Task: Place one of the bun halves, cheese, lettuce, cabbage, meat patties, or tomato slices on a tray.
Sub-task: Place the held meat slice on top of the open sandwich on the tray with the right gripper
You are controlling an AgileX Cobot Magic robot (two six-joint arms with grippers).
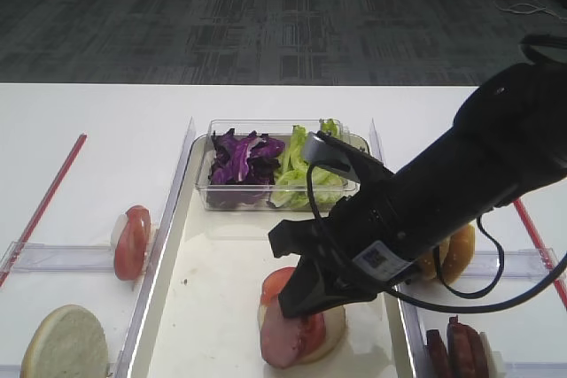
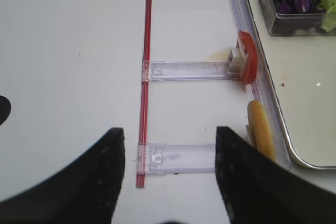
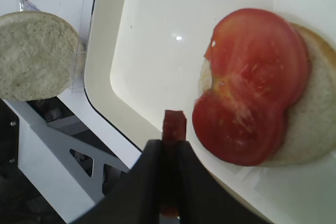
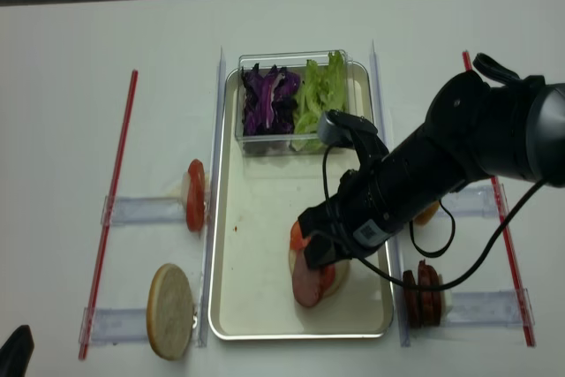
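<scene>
Over the tray [image 4: 265,306], right hand [image 4: 316,258] angles down, clamping a meat patty [image 4: 308,287].

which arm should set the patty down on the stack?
Right. Its tool is shut on the patty, hanging over the tomato on the bun in the tray. The left tool is open over bare table, off the tray's left.

A: Bright, even light is falling from overhead; small glints are showing on the tray [image 3: 157,30].
B: Right gripper [image 3: 168,145] is perhaps blurring, sitting close to its camera
</scene>
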